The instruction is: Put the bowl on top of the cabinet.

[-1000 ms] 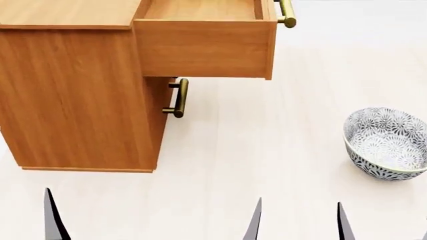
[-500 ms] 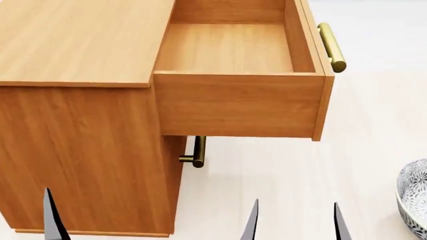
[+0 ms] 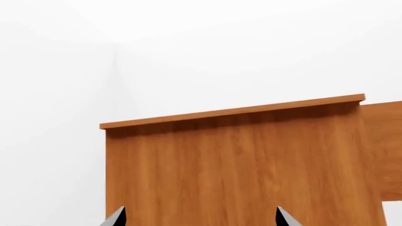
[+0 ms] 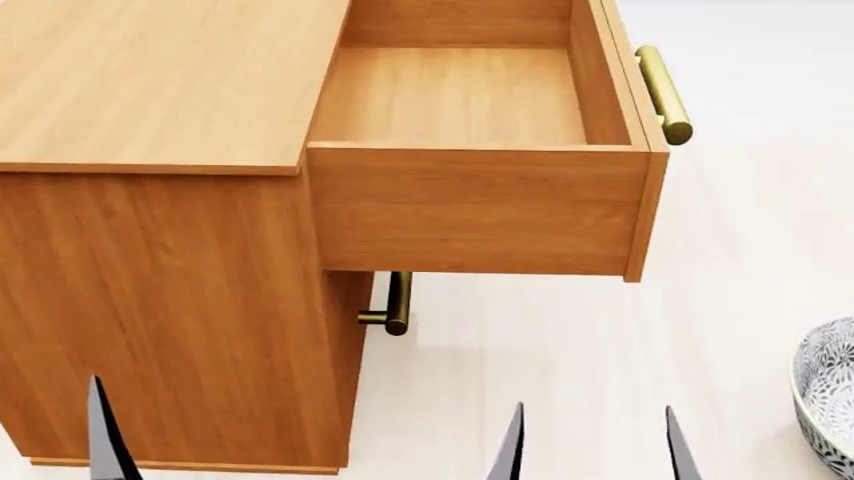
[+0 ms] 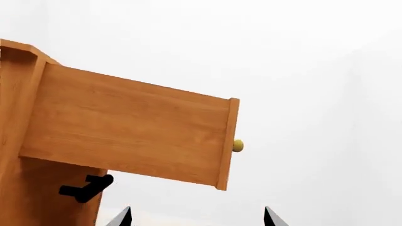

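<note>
The bowl (image 4: 830,395), white with a dark floral pattern, sits on the pale floor at the head view's right edge, mostly cut off. The orange-brown cabinet (image 4: 160,90) fills the left, its flat top bare. My left gripper (image 3: 197,217) is open, low in front of the cabinet's side (image 3: 238,165), with nothing between its fingers. My right gripper (image 5: 195,217) is also open and empty, below the pulled-out drawer (image 5: 125,127). Both right fingertips show left of the bowl, apart from it.
The cabinet's top drawer (image 4: 467,100) stands pulled out and holds nothing, its brass bar handle (image 4: 663,92) sticking out to the right. A second brass handle (image 4: 390,305) shows under it. Pale floor (image 4: 574,350) lies between the cabinet and the bowl.
Since a second ago the head view has shifted: the cabinet now looms larger and lower, its top and open drawer show, and the bowl has slid to the right edge. Hardly anything moved in the last half second.
</note>
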`<state>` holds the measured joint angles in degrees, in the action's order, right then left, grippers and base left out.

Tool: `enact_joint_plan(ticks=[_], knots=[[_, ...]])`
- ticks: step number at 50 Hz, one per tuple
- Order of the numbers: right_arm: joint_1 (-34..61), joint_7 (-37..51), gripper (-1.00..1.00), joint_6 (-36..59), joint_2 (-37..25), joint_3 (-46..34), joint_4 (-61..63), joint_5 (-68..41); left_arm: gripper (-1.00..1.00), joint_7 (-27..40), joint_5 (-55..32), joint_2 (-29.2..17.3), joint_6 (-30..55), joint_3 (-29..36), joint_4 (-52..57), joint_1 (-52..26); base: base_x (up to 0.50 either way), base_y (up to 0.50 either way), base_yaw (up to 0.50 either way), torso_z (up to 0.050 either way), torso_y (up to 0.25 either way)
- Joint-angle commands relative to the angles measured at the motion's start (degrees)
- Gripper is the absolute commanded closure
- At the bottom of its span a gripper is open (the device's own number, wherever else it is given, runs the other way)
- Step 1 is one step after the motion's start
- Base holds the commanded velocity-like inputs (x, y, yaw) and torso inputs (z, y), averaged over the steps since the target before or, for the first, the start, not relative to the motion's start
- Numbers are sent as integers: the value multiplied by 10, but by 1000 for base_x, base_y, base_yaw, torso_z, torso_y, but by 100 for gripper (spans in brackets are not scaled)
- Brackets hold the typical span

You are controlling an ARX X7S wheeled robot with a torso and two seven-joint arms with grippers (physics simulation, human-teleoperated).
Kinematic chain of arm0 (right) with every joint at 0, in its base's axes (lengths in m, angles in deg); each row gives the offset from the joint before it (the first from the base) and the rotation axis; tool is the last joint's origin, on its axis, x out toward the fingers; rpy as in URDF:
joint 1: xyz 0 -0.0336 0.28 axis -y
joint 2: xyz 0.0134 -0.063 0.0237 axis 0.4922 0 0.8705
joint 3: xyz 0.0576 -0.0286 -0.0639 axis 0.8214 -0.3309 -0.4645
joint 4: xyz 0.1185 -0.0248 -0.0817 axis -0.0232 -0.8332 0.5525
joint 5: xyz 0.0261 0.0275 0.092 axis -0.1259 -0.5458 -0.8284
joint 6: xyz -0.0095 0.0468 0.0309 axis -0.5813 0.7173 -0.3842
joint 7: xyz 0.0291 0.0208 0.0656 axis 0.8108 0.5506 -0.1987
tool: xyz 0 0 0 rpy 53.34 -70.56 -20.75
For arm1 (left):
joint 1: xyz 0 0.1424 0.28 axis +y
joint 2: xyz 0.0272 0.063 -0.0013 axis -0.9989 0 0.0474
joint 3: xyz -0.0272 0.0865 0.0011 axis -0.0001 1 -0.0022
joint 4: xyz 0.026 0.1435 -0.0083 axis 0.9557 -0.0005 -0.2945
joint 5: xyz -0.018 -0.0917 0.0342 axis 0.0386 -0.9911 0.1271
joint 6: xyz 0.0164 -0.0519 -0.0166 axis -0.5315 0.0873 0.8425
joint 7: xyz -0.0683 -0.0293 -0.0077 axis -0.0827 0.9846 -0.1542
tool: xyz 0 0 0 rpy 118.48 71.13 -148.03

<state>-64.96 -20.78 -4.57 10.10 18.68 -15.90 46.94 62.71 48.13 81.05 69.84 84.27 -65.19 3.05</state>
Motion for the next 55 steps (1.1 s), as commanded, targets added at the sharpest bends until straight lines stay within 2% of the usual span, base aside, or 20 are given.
enact_joint_plan(ticks=[1, 12, 15, 22, 37, 55], knots=[[3, -40, -100, 169, -29, 25, 17, 45, -100, 1, -12, -4, -17, -4, -4, 0, 0, 0, 0, 0, 0], [52, -164, -100, 362, -118, 27, 35, 96, -100, 7, -13, -9, -13, -1, 0, 0, 0, 0, 0, 0, 0], [78, -192, -100, 426, -123, 50, 39, 81, -100, 9, -14, -10, -14, 0, -1, -1, 0, 0, 0, 0, 0], [146, -206, -100, 512, -135, 72, 16, 94, -100, 12, -12, -12, -14, 5, -2, 0, 0, 0, 0, 0, 0], [201, -207, -100, 559, -173, 57, -31, 140, -100, 18, -14, -17, -9, 10, 0, -2, 0, 0, 0, 0, 1], [283, -216, -100, 546, -197, 41, -80, 147, -100, 25, -13, -22, -9, 19, -2, -1, 0, 0, 0, 0, 0]])
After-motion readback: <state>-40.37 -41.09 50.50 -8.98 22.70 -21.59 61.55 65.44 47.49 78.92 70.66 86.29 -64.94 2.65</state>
